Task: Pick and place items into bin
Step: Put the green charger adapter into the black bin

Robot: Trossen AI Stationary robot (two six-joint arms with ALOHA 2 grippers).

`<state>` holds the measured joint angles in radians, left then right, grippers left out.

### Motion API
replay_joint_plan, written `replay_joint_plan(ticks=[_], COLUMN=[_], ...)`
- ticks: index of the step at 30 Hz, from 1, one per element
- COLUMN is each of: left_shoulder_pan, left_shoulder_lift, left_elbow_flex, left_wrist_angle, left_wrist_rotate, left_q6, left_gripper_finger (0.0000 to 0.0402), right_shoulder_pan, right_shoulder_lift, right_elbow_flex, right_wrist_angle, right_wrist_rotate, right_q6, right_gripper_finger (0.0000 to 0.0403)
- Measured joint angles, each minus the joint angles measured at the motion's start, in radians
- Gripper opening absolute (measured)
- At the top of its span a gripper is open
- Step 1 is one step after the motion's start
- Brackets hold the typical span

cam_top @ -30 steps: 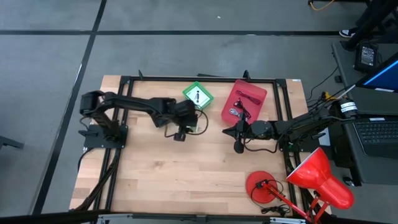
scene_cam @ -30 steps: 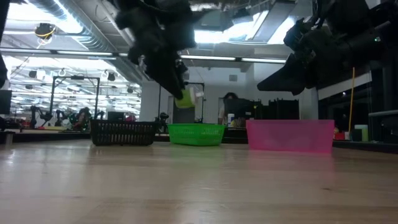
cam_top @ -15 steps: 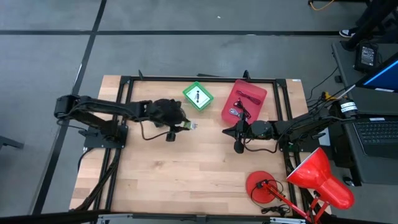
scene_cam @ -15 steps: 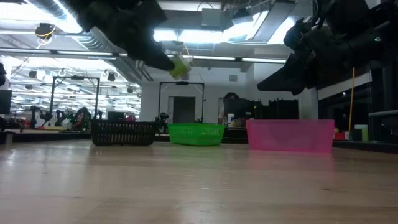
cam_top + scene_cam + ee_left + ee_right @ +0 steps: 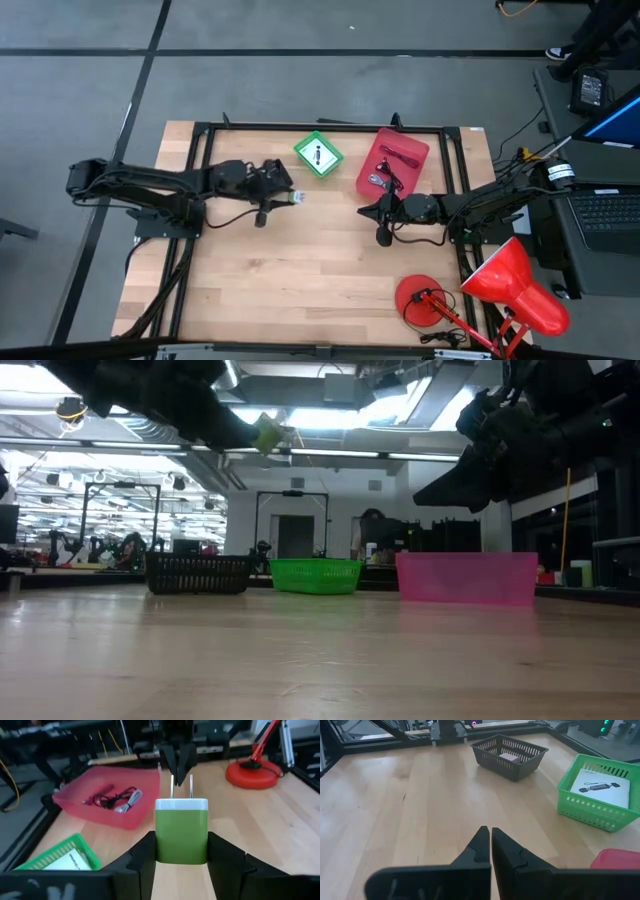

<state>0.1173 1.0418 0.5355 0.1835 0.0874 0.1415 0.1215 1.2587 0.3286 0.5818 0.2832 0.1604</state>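
From above, the left gripper (image 5: pixel 285 196) hangs over the middle of the wooden table (image 5: pixel 300 290), just short of the green basket (image 5: pixel 318 155), with a small green and white charger (image 5: pixel 296 198) pinched at its tip; the right gripper (image 5: pixel 366 211) waits beside the pink bin (image 5: pixel 392 160), which already holds cables. At table height, the charger (image 5: pixel 268 433) shows high in the air, well clear of the board, with a black basket (image 5: pixel 198 573), the green basket (image 5: pixel 316 575) and the pink bin (image 5: pixel 467 578) lined up along the far edge. Through the left wrist camera, the 2 fingers (image 5: pixel 141 860) are clamped flat against the charger's (image 5: pixel 181 830) 2 side faces, its 2 metal prongs pointing away toward the pink bin (image 5: pixel 107 795) and the red lamp base (image 5: pixel 252 772). It looks like a light, rigid plastic block with smooth, possibly slippery sides, so gripping low across the broad flat faces, away from the thin prongs, seems the sound hold. Through the right wrist camera, the right gripper's (image 5: pixel 487 840) fingers are pressed together with nothing between them, above bare board.
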Motion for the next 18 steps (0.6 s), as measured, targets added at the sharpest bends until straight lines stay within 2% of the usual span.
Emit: replay_joint_plan(ticks=[9, 18], left_shoulder_pan=[0.0, 0.0], left_shoulder_lift=[-0.105, -0.123], left_elbow_flex=[-0.156, -0.24], left_wrist_angle=[0.167, 0.279], left_wrist_rotate=[-0.016, -0.046], left_q6=[-0.043, -0.053], left_gripper_finger=[0.0135, 0.0135], right_shoulder_pan=[0.0, 0.0], right_shoulder_lift=[0.0, 0.0], right_elbow_flex=[0.0, 0.0], right_wrist_angle=[-0.002, -0.002], right_wrist_rotate=[0.0, 0.002], right_q6=[-0.004, -0.004], right_gripper_finger=[0.0, 0.0])
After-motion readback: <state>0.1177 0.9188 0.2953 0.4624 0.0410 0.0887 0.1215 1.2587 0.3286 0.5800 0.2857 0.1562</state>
